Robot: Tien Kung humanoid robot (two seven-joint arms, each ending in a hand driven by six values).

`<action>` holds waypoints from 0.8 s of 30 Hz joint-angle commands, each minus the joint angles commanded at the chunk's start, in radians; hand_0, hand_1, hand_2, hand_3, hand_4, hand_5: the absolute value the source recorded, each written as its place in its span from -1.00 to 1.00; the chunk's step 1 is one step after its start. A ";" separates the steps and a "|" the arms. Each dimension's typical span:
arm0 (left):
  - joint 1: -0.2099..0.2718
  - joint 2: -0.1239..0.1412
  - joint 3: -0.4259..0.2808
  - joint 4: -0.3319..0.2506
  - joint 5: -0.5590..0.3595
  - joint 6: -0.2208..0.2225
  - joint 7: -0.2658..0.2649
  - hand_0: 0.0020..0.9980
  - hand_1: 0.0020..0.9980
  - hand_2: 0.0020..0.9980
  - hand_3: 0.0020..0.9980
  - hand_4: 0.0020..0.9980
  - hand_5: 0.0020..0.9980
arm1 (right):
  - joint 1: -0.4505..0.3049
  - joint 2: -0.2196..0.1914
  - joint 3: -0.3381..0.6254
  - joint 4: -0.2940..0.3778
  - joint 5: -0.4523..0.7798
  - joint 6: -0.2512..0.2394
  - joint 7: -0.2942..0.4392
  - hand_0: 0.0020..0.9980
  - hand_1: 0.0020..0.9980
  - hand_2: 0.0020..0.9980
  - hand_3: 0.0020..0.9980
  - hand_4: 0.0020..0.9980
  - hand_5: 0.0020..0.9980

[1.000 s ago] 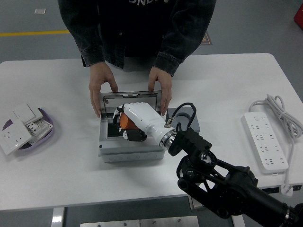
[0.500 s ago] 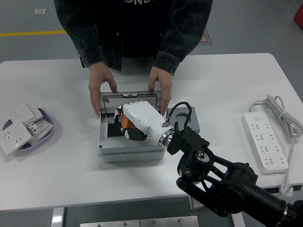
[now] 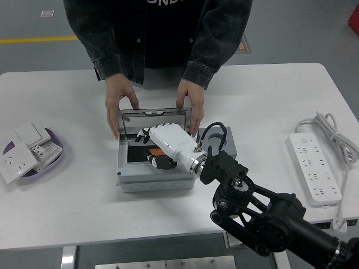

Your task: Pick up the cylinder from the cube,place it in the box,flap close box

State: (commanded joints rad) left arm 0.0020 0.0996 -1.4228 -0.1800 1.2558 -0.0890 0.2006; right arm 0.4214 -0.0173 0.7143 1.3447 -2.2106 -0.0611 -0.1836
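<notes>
Fingers (image 3: 147,133) of the right hand (image 3: 165,141) have spread apart since before, releasing the orange cylinder (image 3: 155,152) beneath them in the box (image 3: 126,174).

White right hand (image 3: 159,139), orange cylinder (image 3: 155,151), grey box (image 3: 154,180), white table (image 3: 84,190), purple tray (image 3: 56,159)

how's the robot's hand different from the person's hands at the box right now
The robot's right hand is white with dark fingertips and reaches down inside the grey box; the person's hands are bare and stay outside it, one at each far corner. The robot's hand hovers over an orange cylinder, fingers spread, while the person's hands rest against the upright clear lid. Both are at the same box.
</notes>
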 joint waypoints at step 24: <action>-0.002 0.003 0.014 0.000 -0.008 -0.002 -0.007 0.27 0.33 0.19 0.30 0.42 -0.38 | 0.177 -0.151 0.079 0.058 0.629 -0.123 0.106 0.42 0.27 0.30 0.37 0.45 -0.39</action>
State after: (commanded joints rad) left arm 0.0005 0.1028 -1.4085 -0.1800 1.2477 -0.0912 0.1938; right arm 0.5986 -0.1685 0.7934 1.4032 -1.5820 -0.1838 -0.0773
